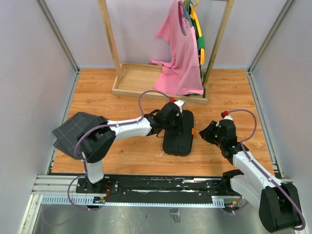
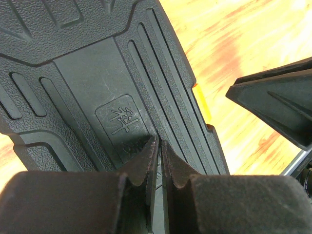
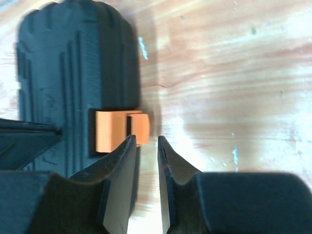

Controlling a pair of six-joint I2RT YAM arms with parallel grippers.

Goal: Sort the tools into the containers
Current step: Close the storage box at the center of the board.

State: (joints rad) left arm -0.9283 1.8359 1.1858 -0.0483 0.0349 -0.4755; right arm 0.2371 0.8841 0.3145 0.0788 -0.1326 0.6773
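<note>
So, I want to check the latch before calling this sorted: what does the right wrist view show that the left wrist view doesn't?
Only the right wrist: the orange latch seen face-on, with the right gripper narrowly parted close by it. Only the left wrist: the embossed mark on the ribbed lid, with the left gripper shut at the lid. Both: the closed black case, its latch at least as a sliver, and the wooden table.
</note>
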